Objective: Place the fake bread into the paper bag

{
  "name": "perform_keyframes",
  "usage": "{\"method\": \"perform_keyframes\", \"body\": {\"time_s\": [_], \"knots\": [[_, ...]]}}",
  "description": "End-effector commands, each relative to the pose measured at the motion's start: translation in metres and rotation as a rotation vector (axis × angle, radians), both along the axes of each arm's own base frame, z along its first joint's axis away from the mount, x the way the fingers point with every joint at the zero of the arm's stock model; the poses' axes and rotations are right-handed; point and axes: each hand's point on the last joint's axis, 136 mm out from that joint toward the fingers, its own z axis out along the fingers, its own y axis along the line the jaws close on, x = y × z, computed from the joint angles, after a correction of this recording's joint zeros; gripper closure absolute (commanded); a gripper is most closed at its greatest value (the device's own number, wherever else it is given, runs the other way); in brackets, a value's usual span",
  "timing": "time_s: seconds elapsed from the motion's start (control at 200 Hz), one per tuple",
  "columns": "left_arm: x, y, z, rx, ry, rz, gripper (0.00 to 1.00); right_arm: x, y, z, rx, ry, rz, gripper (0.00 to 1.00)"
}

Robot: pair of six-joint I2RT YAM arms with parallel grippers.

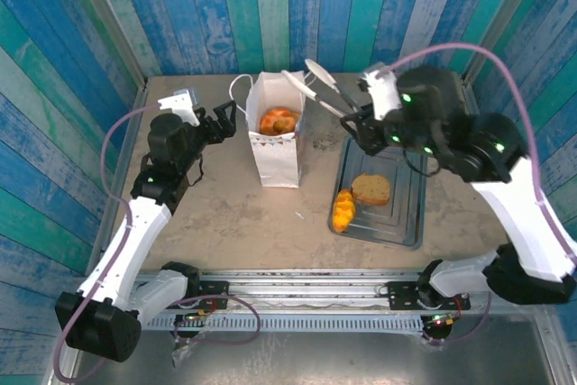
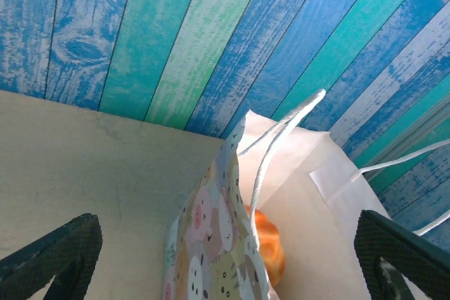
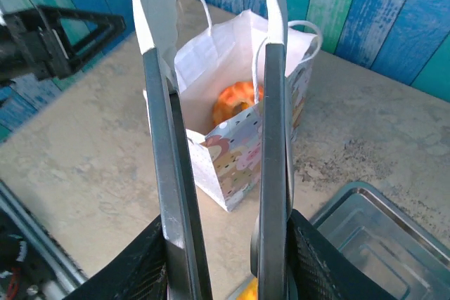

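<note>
Hovering just right of the paper bag (image 1: 278,155), right gripper (image 1: 354,120), jaws clamped on spread, empty tongs (image 1: 320,83), has two fake bread (image 1: 370,189) pieces lying base-ward on the tray (image 1: 401,223); left gripper (image 1: 227,121) gapes empty.

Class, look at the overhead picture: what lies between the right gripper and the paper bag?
The metal tongs, held in the right gripper, reach toward the open top of the paper bag; the top view shows this.

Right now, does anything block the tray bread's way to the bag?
Nothing visible does. The slice and orange pastry lie uncovered on the tray; the paper bag beside it stands open-topped, bare table between.
</note>
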Motion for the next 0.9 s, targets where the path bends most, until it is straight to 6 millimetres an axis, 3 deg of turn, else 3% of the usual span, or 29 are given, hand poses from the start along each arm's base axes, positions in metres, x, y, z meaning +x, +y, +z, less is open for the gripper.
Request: {"method": "perform_keyframes", "body": {"time_s": [0.0, 0.15, 0.361, 0.616, 0.897], "knots": [[-0.005, 0.006, -0.003, 0.025, -0.005, 0.024, 0.04, -0.012, -0.023, -0.003, 0.06, 0.026, -0.071, 0.59], [-0.006, 0.006, -0.011, 0.027, 0.016, 0.023, 0.06, -0.038, -0.061, -0.037, 0.043, 0.136, -0.171, 0.59], [-0.008, 0.002, -0.018, -0.024, 0.018, 0.002, 0.06, -0.074, -0.091, -0.116, 0.022, 0.36, -0.281, 0.59], [-0.012, -0.012, -0.021, -0.05, 0.022, -0.075, 0.06, -0.103, -0.097, -0.197, -0.003, 0.59, -0.333, 0.58], [-0.019, -0.008, -0.026, -0.036, 0.019, -0.068, 0.06, -0.115, -0.087, -0.251, -0.035, 0.775, -0.335, 0.56]]}}
